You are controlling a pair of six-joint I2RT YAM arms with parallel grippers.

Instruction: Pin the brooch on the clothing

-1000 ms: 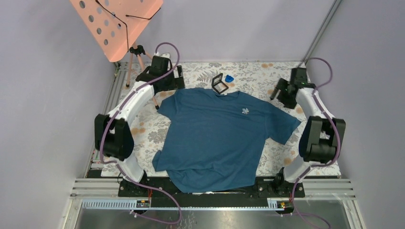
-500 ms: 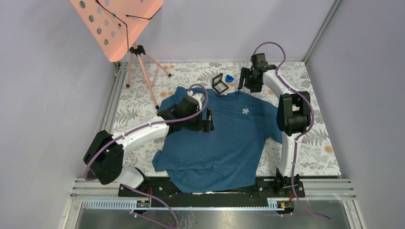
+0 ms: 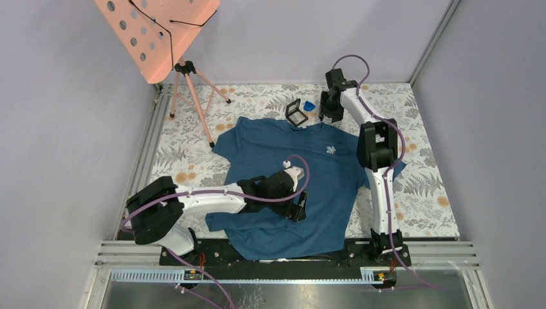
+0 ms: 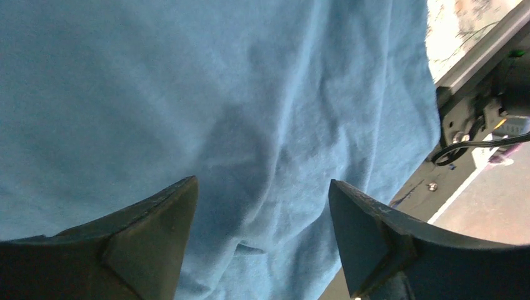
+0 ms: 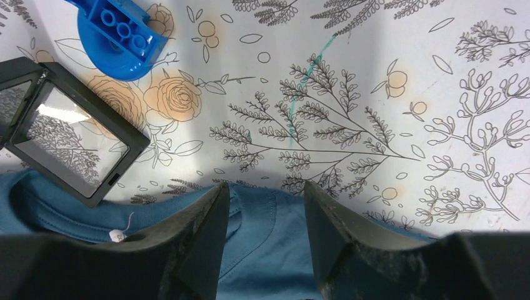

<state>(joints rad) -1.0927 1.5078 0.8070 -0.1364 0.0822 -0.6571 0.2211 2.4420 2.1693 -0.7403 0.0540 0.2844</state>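
Observation:
The clothing (image 3: 257,154) is a teal-blue T-shirt lying flat in the middle of the table, neck to the back. The brooch (image 3: 331,150) is a tiny silvery sprig lying on the shirt's chest. My left gripper (image 3: 299,209) is open and empty, low over the shirt's lower front; wrinkled fabric (image 4: 187,94) lies between its fingers (image 4: 156,219). My right gripper (image 3: 324,116) is open and empty at the right of the collar, whose ribbed edge (image 5: 269,250) lies between its fingers (image 5: 200,231). Neither wrist view shows the brooch.
A black square case (image 3: 295,112) stands open behind the collar, also in the right wrist view (image 5: 69,144). A small blue object (image 3: 310,105) lies beside it. An orange music stand (image 3: 158,32) stands back left. The metal front rail (image 4: 475,69) runs past the hem.
My left arm has swung from the back left across the shirt to its lower front. My right arm has moved from the right side to the collar. The brooch has not moved.

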